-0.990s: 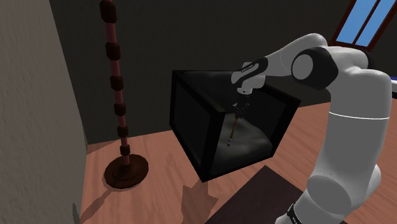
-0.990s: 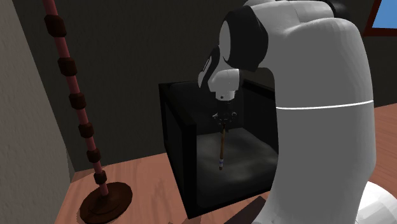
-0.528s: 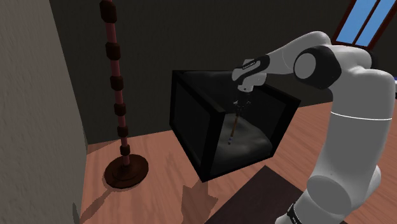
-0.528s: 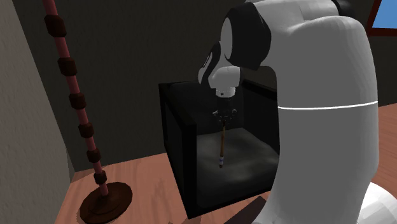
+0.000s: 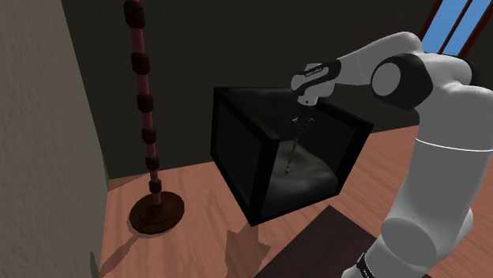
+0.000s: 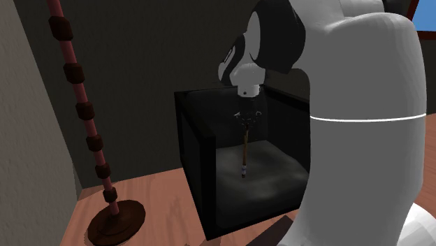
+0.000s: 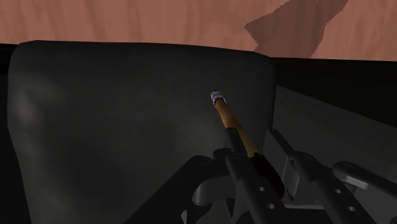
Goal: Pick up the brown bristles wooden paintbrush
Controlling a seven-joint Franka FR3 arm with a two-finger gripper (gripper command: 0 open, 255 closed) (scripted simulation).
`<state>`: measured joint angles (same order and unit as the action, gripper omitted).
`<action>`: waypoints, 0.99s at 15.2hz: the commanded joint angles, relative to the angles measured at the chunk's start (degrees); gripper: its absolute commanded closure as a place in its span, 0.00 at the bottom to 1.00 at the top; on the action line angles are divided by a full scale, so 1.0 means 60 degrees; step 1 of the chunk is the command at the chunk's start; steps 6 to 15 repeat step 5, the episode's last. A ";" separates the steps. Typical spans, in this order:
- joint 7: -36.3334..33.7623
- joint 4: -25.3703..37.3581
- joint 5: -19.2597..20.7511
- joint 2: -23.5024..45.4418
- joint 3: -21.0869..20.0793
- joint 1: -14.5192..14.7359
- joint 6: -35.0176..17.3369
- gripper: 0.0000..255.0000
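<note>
While jaws clasp its top, paintbrush (image 6: pixel 244 156) hangs upright inside black box (image 6: pixel 190 143).

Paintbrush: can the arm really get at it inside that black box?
Yes, it seems so: the box is open where the arm enters, and the jaws are shut on the paintbrush, with nothing between.
</note>
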<state>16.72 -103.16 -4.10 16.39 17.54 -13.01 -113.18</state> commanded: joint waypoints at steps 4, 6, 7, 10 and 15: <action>-0.0049 0.0277 0.0073 -0.0198 0.0020 0.0022 0.0468 1.00; -0.0049 0.0278 0.0072 -0.0198 0.0020 0.0022 0.0469 1.00; -0.0049 0.0278 0.0072 -0.0198 0.0020 0.0022 0.0469 1.00; -0.0049 0.0278 0.0072 -0.0198 0.0020 0.0022 0.0469 1.00; -0.0049 0.0278 0.0072 -0.0198 0.0020 0.0022 0.0469 1.00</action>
